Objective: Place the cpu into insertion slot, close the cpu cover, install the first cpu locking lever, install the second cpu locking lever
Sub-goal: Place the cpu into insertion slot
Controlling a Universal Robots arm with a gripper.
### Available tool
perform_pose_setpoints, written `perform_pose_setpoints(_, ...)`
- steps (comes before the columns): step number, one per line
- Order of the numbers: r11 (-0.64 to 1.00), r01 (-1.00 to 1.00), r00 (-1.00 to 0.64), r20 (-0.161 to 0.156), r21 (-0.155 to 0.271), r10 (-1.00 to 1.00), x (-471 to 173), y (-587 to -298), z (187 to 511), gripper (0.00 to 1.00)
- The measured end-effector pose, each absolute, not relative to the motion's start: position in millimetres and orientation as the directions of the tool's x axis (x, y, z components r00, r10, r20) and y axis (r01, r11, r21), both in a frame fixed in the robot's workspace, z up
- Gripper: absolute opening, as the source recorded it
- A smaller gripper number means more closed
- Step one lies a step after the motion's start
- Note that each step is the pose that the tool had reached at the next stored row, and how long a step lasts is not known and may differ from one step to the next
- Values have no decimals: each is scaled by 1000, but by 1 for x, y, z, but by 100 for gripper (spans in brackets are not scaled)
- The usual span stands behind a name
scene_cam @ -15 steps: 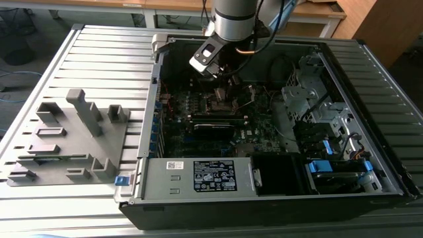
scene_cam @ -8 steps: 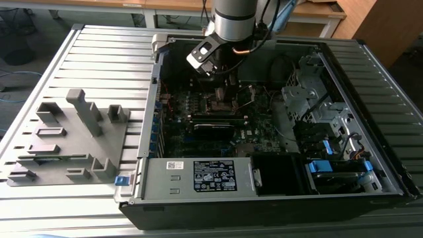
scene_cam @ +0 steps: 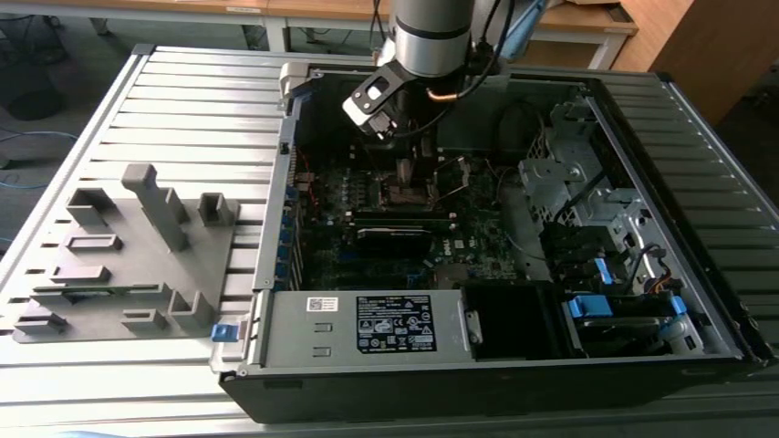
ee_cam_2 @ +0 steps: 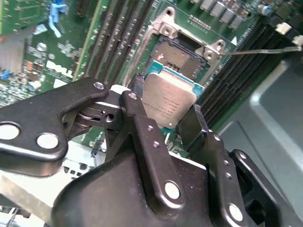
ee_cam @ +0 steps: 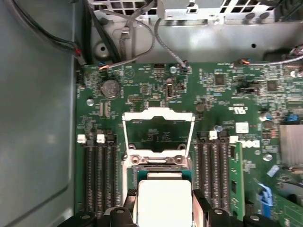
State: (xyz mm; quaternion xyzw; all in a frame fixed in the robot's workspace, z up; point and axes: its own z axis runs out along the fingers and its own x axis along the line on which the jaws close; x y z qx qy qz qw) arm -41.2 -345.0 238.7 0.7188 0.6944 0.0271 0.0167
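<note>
The pincer [ee_cam_2: 165,113] is clamping the cpu [ee_cam_2: 168,99] by two edges, holding it level above the insertion slot [ee_cam_2: 182,54], toward twelve o'clock inside the computer case [scene_cam: 462,388] in the exterior view. The cpu cover [ee_cam: 158,113] is standing raised to admit it.

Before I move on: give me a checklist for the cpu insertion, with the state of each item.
1. cpu clamped between the fingers of the hand: ok.
2. cpu cover raised off the socket: ok.
3. insertion slot, visible part bare: ok.
4. cpu seated in the insertion slot: not ok, it is held in the hand over the slot's edge.
5. cpu square to the insertion slot: cannot tell.
</note>
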Motion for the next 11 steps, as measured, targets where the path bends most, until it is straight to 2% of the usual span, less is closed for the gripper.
perform_pose_setpoints(11, -35, 997, 34, 20, 61, 999, -43, -345, 236, 54)
